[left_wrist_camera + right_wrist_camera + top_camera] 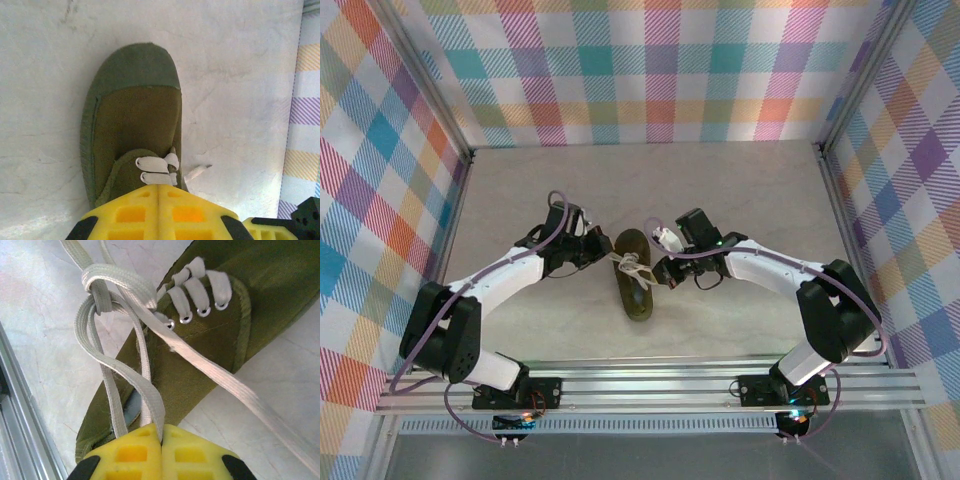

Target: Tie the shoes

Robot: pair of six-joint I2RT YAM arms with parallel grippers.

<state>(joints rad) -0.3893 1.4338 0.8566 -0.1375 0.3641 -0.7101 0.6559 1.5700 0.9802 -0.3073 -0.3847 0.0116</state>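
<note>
Near edge: An aluminium rail point(650, 385) along the near edge of the table point(720, 190) carries both arm bases, which reach inward from left and right.
Shoe: The dark olive shoe point(640, 305) lies flat on its sole about mid-table, a little toward the near edge. It runs lengthwise near to far, between the two grippers.
Left gripper: The left gripper point(158, 192) is clenched, its yellow fingers point(130, 212) pressed together just short of the laced upper. A lace is caught between them.
Right gripper: The right gripper point(161, 432) is closed with its jaws pinching a loop of the cream laces point(130, 385).
Laces: From the pinched loop the strands run up to a wrap beside the eyelets, where one strand circles the loop's base. A long strand trails loose across the table.
Far side: Bare table runs to the far edge, under checked walls point(660, 70).
Step in hand: This looks like the bow stage, with a loop formed and wrapped but the knot slack.
Next move: It likely calls for both grippers to keep their clamp and draw apart toward the left and right edges, evenly, so the wrap cinches down. Drawn unevenly, the light shoe could slide or the loop could slip free.
</note>
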